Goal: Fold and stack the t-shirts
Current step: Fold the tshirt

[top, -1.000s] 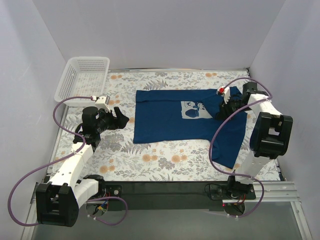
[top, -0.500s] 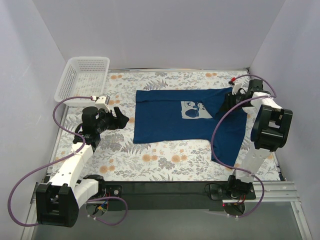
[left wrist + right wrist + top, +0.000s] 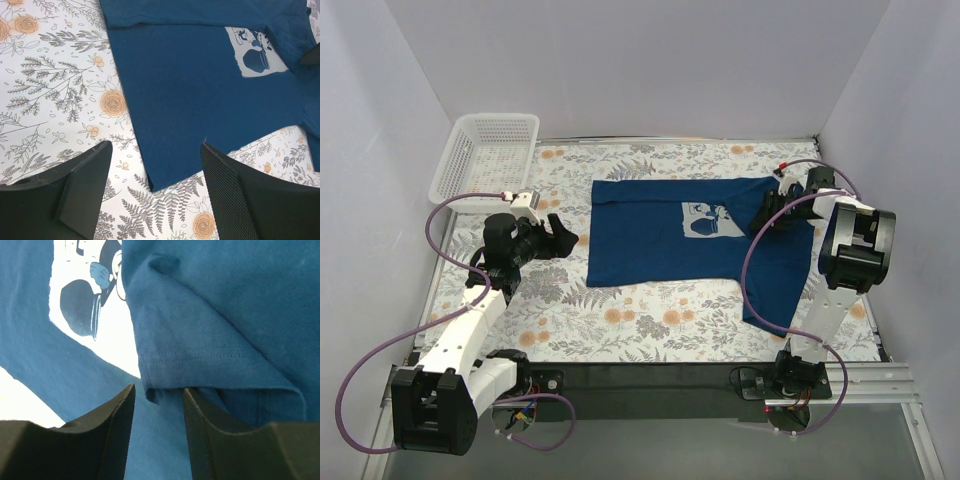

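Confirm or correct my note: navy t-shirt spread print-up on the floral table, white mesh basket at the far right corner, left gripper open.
Wrong on the basket: the top external view shows the white mesh basket at the far left corner. The rest stands: navy t-shirt print-up on the floral table, left gripper open.

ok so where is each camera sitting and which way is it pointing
Top external: above and behind the bases, looking down on the table and navy t-shirt; left arm and right arm show.
Left wrist: on the left arm, looking down at the shirt's hem corner; open left gripper frames it.
Right wrist: on the right arm, close over a folded sleeve; right gripper shows.
Shared: all three see the pale chest print.
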